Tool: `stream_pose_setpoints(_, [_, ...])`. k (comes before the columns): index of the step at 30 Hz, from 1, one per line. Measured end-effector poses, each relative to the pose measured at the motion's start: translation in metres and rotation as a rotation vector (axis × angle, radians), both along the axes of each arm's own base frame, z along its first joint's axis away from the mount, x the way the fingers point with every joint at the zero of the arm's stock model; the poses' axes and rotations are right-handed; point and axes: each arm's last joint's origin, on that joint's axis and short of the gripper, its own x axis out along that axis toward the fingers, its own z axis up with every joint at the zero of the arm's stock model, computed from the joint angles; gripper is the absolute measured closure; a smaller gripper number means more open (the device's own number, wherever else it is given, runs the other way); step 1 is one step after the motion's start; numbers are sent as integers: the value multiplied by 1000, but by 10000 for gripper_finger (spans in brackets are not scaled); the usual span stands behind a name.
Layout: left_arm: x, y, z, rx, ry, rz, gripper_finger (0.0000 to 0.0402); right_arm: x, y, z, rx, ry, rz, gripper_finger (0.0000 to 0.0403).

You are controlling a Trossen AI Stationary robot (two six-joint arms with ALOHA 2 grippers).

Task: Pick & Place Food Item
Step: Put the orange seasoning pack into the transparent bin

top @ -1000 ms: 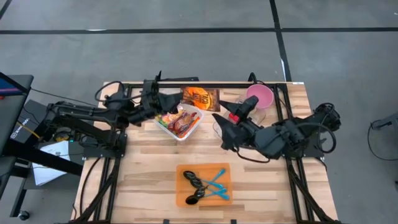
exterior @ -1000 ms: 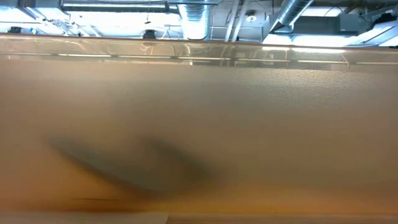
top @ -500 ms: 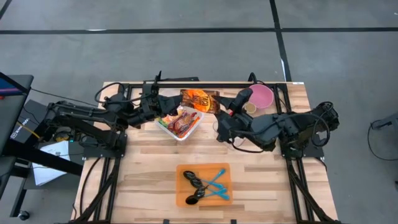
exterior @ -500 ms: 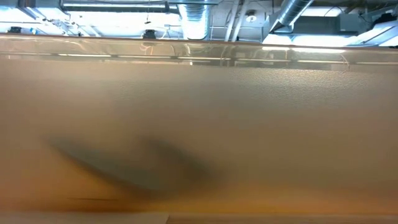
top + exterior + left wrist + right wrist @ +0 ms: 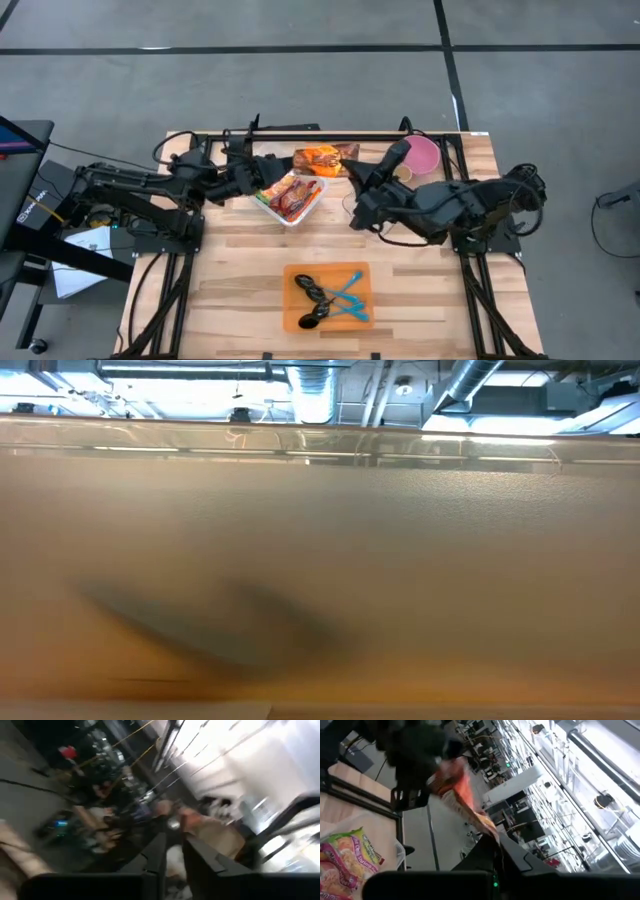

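Note:
An orange snack packet point(image 5: 322, 158) hangs above the table's far middle, stretched between my two grippers. My left gripper point(image 5: 274, 168) is at its left end and my right gripper point(image 5: 352, 173) at its right end, the right shut on it, the left starting to open. In the right wrist view the packet point(image 5: 457, 790) runs from my right gripper point(image 5: 496, 842) away to my left gripper point(image 5: 427, 765). Just nearer stands a white tray point(image 5: 312, 205) with noodle packets point(image 5: 288, 195) in it. The low view shows only a blurred tan surface and the ceiling above it. My left gripper has the packet's left end point(image 5: 442, 770); the gripper's own body hides the exact place, and its wrist view is blurred. It comes about level from the table's left. My right gripper pinches the packet's right corner point(image 5: 487, 826) between its two fingers, level from the table's right. The packet is lifted clear, spanning the two grippers.
A pink bowl point(image 5: 421, 153) and a small cup point(image 5: 403, 174) sit at the far right, close behind my right arm. An orange tray point(image 5: 327, 297) with dark and blue utensils lies near the front edge. Bare wood lies between it and the white tray.
My right gripper has gone a little up and toward the far edge to the packet's right end and shut on it. My left gripper has rolled in place, and the packet still shows its broad face from above.

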Motion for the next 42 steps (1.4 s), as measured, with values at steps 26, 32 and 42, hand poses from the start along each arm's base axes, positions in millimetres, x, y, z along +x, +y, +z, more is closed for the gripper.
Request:
stream_pose_setpoints(26, [-52,24,13,671,396,545,238,-26,-83,-55,696,465,-190,403])
stream_pose_setpoints(32, [-52,29,13,671,406,570,240,9,-119,-105,855,658,-294,403])
stream_pose_setpoints(42, [-53,40,13,665,424,616,238,20,-152,-190,1054,890,-533,403])
